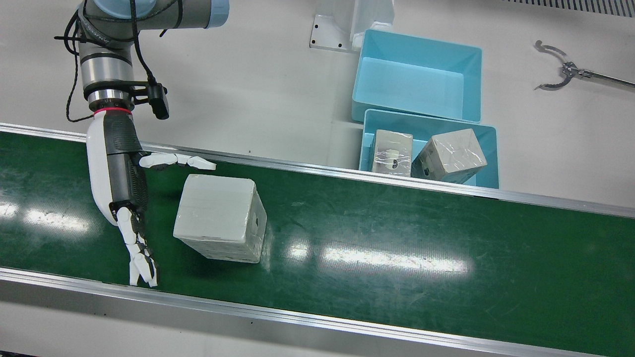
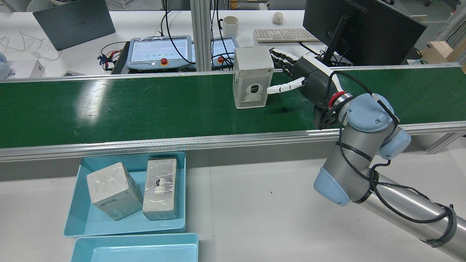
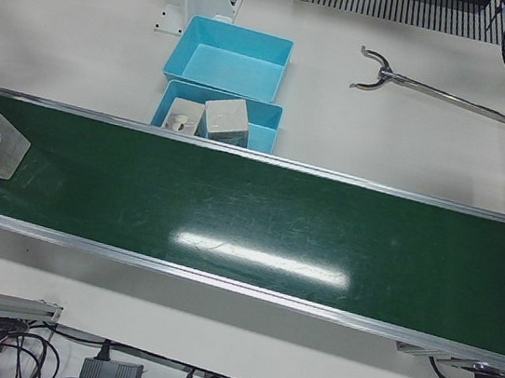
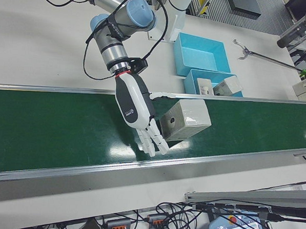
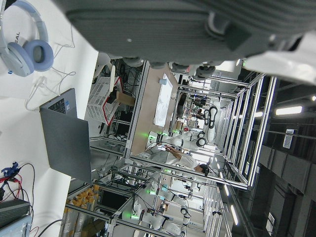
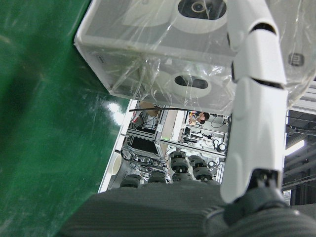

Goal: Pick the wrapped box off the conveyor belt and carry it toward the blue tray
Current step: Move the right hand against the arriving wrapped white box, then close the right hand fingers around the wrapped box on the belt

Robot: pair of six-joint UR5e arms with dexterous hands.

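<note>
The wrapped box [image 1: 218, 218] stands on the green conveyor belt [image 1: 397, 223]; it also shows in the rear view [image 2: 253, 78] and the right-front view [image 4: 186, 120]. My right hand [image 1: 124, 183] is open, right beside the box's end, palm toward it. Its thumb [image 1: 178, 160] reaches along the box's robot-facing side, and the fingers [image 1: 141, 258] stretch past the opposite side. In the right hand view the box [image 6: 163, 49] fills the top with one finger [image 6: 256, 98] lying across it. My left hand [image 5: 173, 24] shows only as a dark palm in its own view.
A blue tray [image 1: 488, 136] beside the belt holds two wrapped boxes. A second, empty blue tray [image 1: 416, 49] sits behind it. A metal grabber tool [image 1: 565, 74] lies on the white table. Aluminium rails [image 1: 317, 171] edge the belt.
</note>
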